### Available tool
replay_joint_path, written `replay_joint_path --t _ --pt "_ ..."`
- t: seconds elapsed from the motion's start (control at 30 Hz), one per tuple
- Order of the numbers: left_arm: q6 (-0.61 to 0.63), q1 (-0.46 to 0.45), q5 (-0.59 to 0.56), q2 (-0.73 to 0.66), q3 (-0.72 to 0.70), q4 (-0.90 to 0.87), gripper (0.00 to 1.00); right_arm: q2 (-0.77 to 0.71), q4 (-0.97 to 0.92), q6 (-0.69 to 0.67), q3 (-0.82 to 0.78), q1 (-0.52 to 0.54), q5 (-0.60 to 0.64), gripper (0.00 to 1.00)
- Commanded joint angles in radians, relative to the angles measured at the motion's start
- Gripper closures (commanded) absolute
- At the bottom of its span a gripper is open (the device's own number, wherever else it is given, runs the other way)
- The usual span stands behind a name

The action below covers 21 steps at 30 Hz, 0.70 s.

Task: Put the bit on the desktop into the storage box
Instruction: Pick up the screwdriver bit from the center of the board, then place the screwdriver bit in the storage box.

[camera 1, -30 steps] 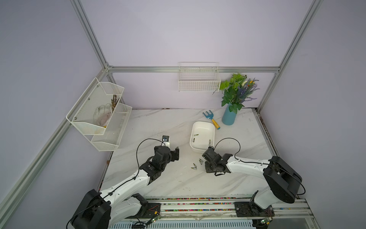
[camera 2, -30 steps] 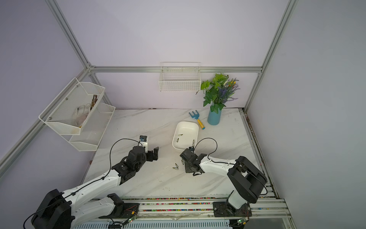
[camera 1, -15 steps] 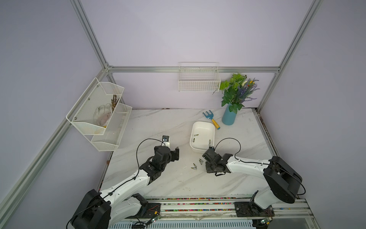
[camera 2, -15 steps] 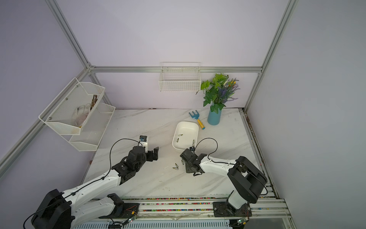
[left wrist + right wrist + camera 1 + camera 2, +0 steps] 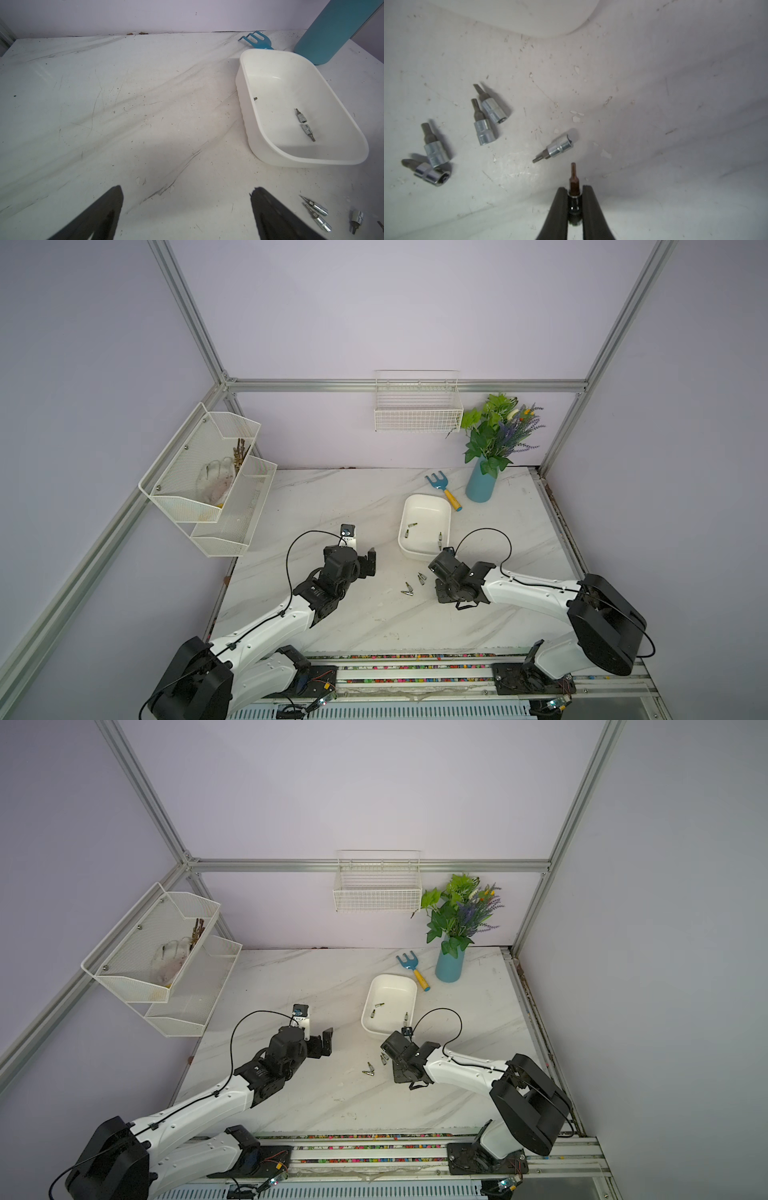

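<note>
Centrally, the bit [image 5: 573,174], a short rust-brown hex shaft seated in a dark cylindrical socket, is pinched between the two black tapered fingers of the right tool [image 5: 574,188]. It sits at the lower middle of the right wrist view, its tip pointing up the frame over the table [image 5: 654,104]. Five loose bits [image 5: 558,148] lie flat to the left and upper left, each a bright grooved steel socket with a dull grey tip.

In a top view, the right arm [image 5: 528,593] reaches from the lower right toward frame centre. Its white forearm is low and its black wrist is bent down, just below the near end of the storage box [image 5: 428,510]. The box is a smooth white rounded-rectangular tub holding four stored bits [image 5: 411,525].

The left arm [image 5: 270,622] rises diagonally from the lower left. The left tool [image 5: 368,562] has its jaws spread wide and empty, to the left of the box. The table is matt white with faint grey diagonal veins and scuffs.
</note>
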Motion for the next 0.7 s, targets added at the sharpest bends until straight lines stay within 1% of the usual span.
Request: replay_joint_path --t 0.0,0.2,0.4,0.57,0.67 --pt "0.015 0.003 -0.002 -0.006 0.001 0.032 0.00 -0.050 -0.038 0.014 -0.001 0.001 0.041 0.85" --pt "0.015 0.003 -0.002 -0.007 0.001 0.031 0.00 -0.116 -0.051 0.003 0.037 -0.004 0.092 0.85" --pt "0.016 0.003 -0.006 -0.007 0.000 0.034 0.00 -0.100 -0.006 -0.061 0.123 -0.045 0.115 0.86" --pt "0.016 0.003 -0.006 -0.007 -0.002 0.034 0.00 -0.023 0.107 -0.135 0.212 -0.120 0.053 0.86" --pt "0.017 0.004 -0.008 -0.006 -0.001 0.037 0.00 0.076 0.169 -0.167 0.275 -0.159 0.028 0.86"
